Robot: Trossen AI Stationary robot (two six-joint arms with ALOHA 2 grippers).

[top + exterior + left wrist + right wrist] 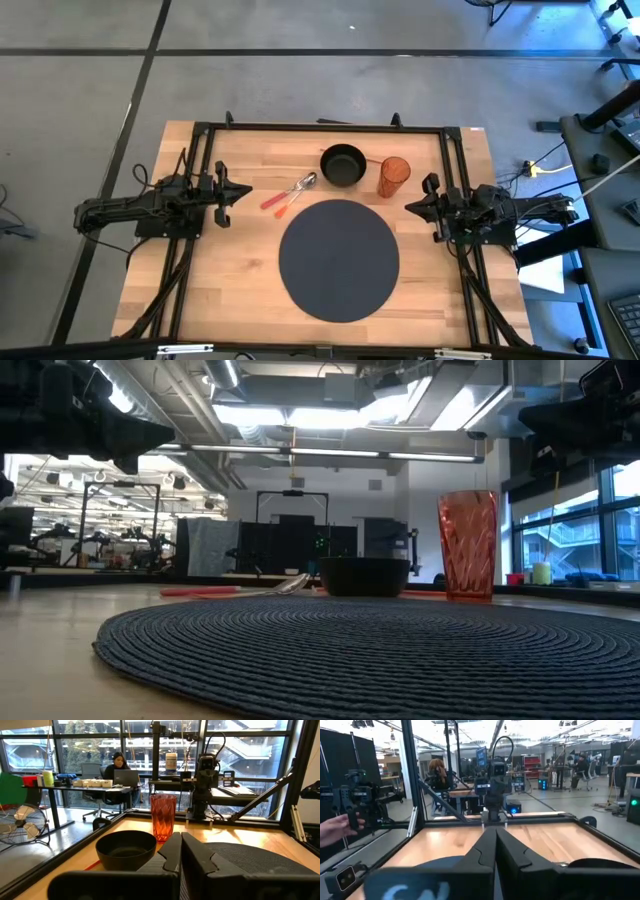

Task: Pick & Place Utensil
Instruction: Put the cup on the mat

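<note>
Overhead, both pincers clenched empty: left pincer [243, 192] near the spoon [290, 195], right pincer [411, 205] beside the cup [393, 176].

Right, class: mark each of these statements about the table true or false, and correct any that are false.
1. The black bowl sits on the round dark mat. False: it stands on bare wood beyond the mat's edge.
2. The orange tumbler stands upright beside the bowl. True.
3. The left gripper holds the spoon. False: its fingers are shut on nothing, and the spoon lies on the table beside the red-handled utensil.
4. The right gripper is shut and empty. True.
5. The mat has nothing on it. True.
</note>
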